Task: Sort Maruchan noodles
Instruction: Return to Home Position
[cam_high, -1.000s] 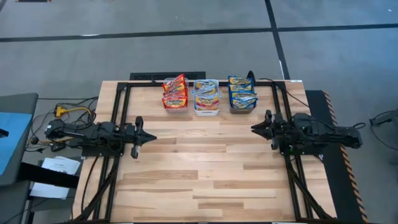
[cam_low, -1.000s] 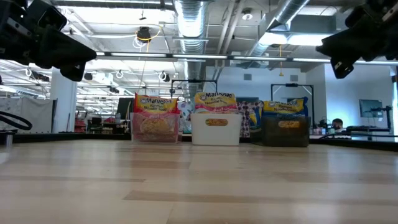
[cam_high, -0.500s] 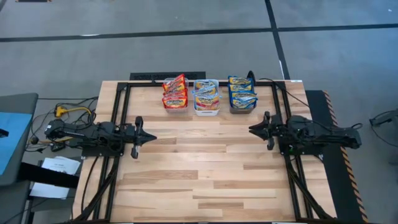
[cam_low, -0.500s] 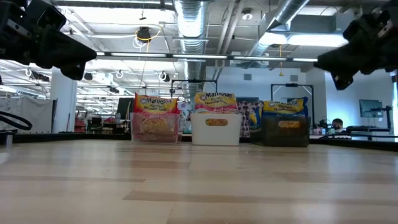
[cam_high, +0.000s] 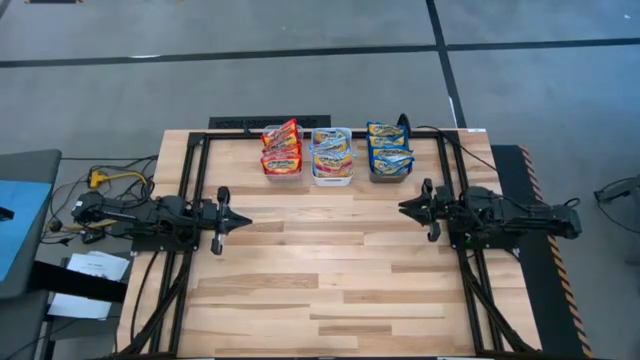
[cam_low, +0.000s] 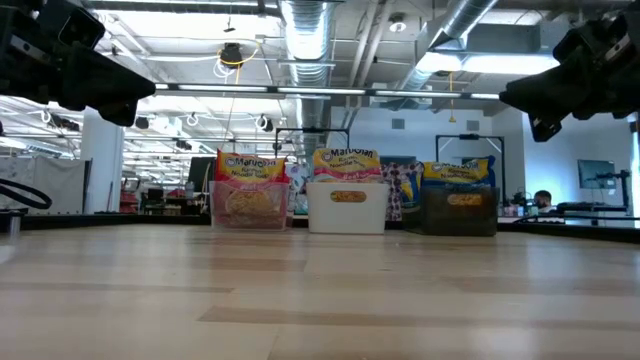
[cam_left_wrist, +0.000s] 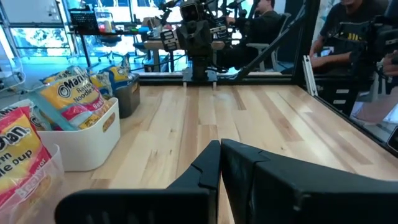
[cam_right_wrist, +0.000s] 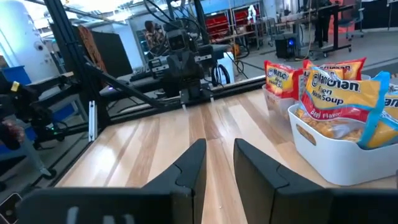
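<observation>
A big room with pipes and lights on the ceiling sits behind a pale wooden tabletop (cam_high: 330, 280). At the far edge of the tabletop three bins stand side by side in a row. The clear bin (cam_low: 247, 205) holds the red noodle packs (cam_high: 281, 148). The white bin (cam_low: 347, 210) in the middle holds the light blue noodle packs (cam_high: 332, 150). The dark bin (cam_low: 460, 213) holds the blue noodle packs (cam_high: 388, 147). The packs stand on edge and stick up over the rims.

The left claw (cam_high: 240, 220) hangs above the left side of the tabletop and points toward the middle. Its fingers (cam_left_wrist: 205, 171) are pressed together. The red noodle packs are the nearest to it, but well apart, farther back on the tabletop.

The right claw (cam_high: 404, 208) hangs above the right side and points across at the left claw. Its fingers (cam_right_wrist: 189, 165) have a small gap between them, and bare wood shows through. The blue noodle packs are the nearest to it, farther back and apart from its tip.
</observation>
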